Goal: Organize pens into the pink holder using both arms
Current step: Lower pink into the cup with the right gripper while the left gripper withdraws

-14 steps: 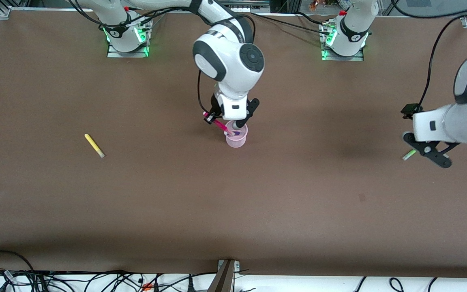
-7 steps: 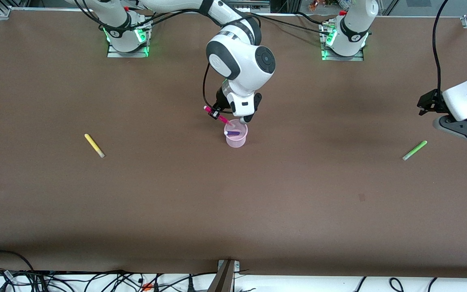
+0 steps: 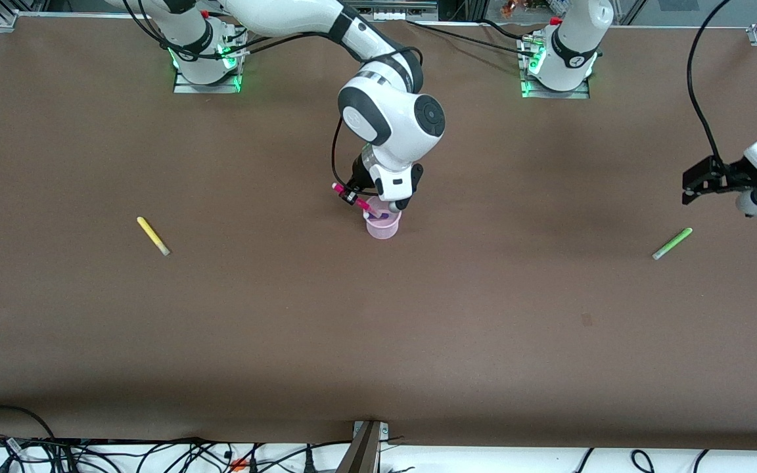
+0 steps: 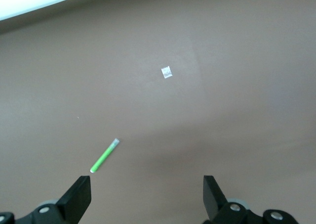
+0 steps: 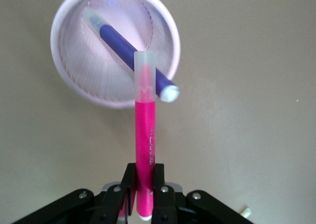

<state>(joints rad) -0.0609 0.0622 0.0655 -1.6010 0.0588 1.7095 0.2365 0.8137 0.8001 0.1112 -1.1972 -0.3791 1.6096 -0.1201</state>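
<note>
Pink plastic, pale and round, the holder (image 3: 383,225) stands near the middle of the brown table (image 3: 378,341), roughly midway between the two arms' ends. A dark purple pen (image 5: 132,54) lies slanted inside it, one pale end down in the cup and the other resting over the rim. Directly over the cup hangs the right gripper (image 3: 360,201), its arm reaching out from the base at the right arm's end. Its fingers (image 5: 159,183) are clamped narrow on the magenta pen (image 5: 145,135), which is gripped at one end; the pen's clear-capped end points at the cup's mouth and, in the right wrist view, crosses over the purple pen. From the front the magenta pen shows tilted, its lower end at the rim of the holder; whether it touches the rim or the purple pen I cannot tell.

Two pens lie flat on the table, both well apart from the cup. The yellow pen (image 3: 153,236) is toward the right arm's end, a little nearer the front camera than the holder. The light green pen (image 3: 672,243) is toward the left arm's end, at about the same depth as the yellow one.

Over the table by the green pen hangs the left gripper (image 4: 147,197), at the edge of the front view. Its fingers (image 4: 78,199) are spread wide with nothing between them, and the green pen (image 4: 104,156) shows on the table past them. A small pale scrap (image 4: 167,72) lies on the table, well apart from that pen.
</note>
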